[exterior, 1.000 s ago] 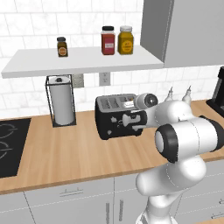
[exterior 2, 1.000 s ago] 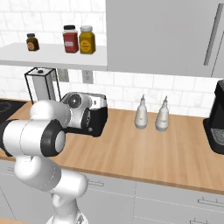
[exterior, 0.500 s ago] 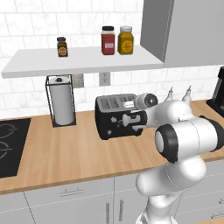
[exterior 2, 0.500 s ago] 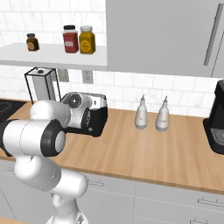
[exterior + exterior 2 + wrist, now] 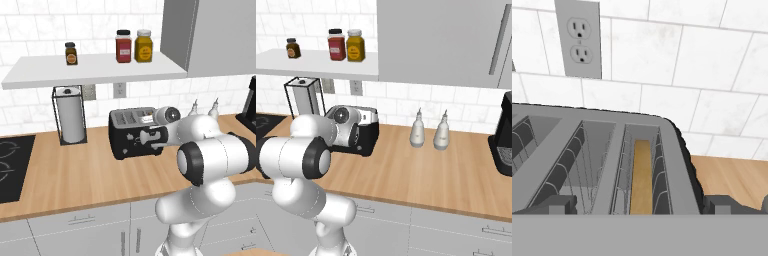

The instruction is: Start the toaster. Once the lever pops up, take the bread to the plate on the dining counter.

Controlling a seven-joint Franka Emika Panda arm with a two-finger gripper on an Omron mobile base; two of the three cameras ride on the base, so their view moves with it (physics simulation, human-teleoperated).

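So we're parked at the wall desk [image 5: 75, 170] with plenty of bare wood in front, and the toaster [image 5: 131, 134] sits mid-desk with the paper towel holder [image 5: 70, 116] off to one side and two small white bottles [image 5: 428, 131] close together on the other. Low shelf [image 5: 95, 70] overhead, so not much room to lift high. Our gripper [image 5: 150, 136] hovers right at the toaster's top front edge, jaws spread wide, nothing held. The bread [image 5: 642, 176] is sunk in the end slot. We'd say we're on step one: the lever needs pushing down, and we can't spot it yet.
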